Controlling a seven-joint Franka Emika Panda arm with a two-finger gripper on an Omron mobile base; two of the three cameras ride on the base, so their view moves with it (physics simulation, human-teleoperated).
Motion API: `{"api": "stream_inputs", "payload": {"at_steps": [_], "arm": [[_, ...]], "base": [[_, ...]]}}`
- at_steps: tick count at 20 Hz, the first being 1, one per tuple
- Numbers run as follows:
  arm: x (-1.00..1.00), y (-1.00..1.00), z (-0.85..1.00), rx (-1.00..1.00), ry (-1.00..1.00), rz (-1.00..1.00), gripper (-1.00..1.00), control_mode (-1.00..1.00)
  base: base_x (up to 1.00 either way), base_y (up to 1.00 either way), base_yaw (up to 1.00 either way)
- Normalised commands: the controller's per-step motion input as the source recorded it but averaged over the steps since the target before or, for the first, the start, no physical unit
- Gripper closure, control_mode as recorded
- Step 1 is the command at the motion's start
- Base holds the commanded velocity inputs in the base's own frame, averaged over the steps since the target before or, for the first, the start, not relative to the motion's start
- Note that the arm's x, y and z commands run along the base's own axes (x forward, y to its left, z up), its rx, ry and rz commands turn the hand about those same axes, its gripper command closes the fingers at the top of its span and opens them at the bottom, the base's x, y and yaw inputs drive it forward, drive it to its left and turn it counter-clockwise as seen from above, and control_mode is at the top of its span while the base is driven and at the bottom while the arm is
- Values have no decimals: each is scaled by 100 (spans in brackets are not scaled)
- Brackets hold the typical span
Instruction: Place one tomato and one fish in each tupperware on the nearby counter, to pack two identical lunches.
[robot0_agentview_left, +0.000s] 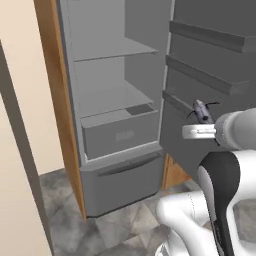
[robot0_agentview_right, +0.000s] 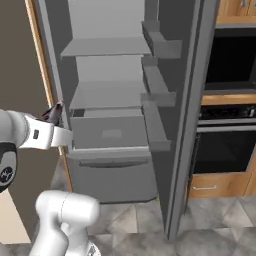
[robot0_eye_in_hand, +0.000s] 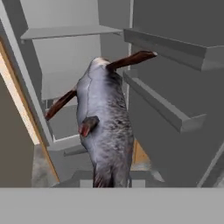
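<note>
Fish (robot0_eye_in_hand: 104, 127) is clamped in the hand (robot0_agentview_left: 204, 119) in front of the open fridge (robot0_agentview_left: 115, 100), so I judge carrying it to a tupperware is not yet done.

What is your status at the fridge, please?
Gripper shut on the fish. Fish held clear in front of the open fridge. Fridge door stands open alongside; nothing else close.

- A grey fridge (robot0_agentview_left: 107, 100) stands open, with bare shelves.
- Its door (robot0_agentview_right: 180, 100) has little shelves inside.
- A black oven (robot0_agentview_right: 227, 145) sits beside it.
- The floor (robot0_agentview_left: 120, 225) is grey stone.
</note>
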Motion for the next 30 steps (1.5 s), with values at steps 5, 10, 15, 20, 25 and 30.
{"api": "stream_inputs", "payload": {"at_steps": [5, 10, 15, 20, 25, 30], "arm": [[0, 0, 0, 0, 0, 0, 100, 100], [0, 0, 0, 0, 0, 0, 100, 100], [0, 0, 0, 0, 0, 0, 100, 100], [0, 0, 0, 0, 0, 0, 100, 100], [0, 0, 0, 0, 0, 0, 100, 100], [0, 0, 0, 0, 0, 0, 100, 100]], "base": [[-97, 33, -29], [-79, 7, -43], [-56, 0, -49], [-44, 0, -51], [-34, 0, -55], [-32, 0, -57]]}}
